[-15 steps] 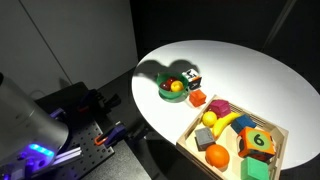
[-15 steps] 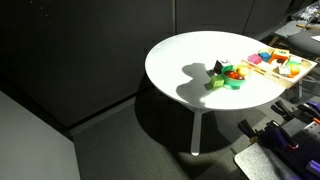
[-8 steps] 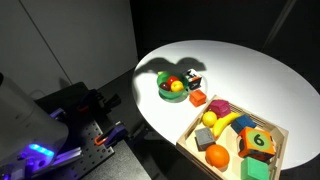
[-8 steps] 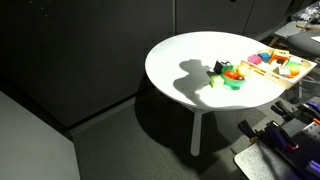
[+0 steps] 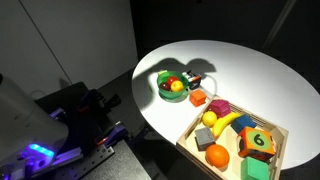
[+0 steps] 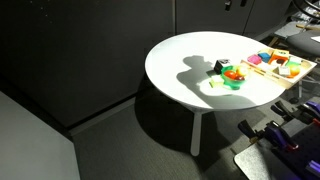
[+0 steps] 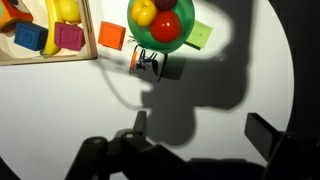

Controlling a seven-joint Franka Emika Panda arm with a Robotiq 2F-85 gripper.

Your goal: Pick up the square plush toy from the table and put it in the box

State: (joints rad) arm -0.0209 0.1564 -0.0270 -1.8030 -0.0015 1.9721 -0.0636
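I see the small white plush cube with bold black marks (image 7: 150, 65) on the round white table (image 7: 262, 52). It sits just beside the round green bowl (image 7: 180, 42) and near the shallow light-wood box (image 7: 45, 58). My gripper (image 7: 200, 128) hangs clear of it, jaws wide apart, holding nothing.

The only mark close to legible is on the orange cube (image 5: 258, 141) lying in the box (image 5: 192, 125): in an exterior view its green patch carries one dark figure, seemingly a 6, though too small to be sure. The square plush toy (image 7: 150, 65) shows bold black marks on white faces in the wrist view, but they are too small and blurred to read as letters or digits.
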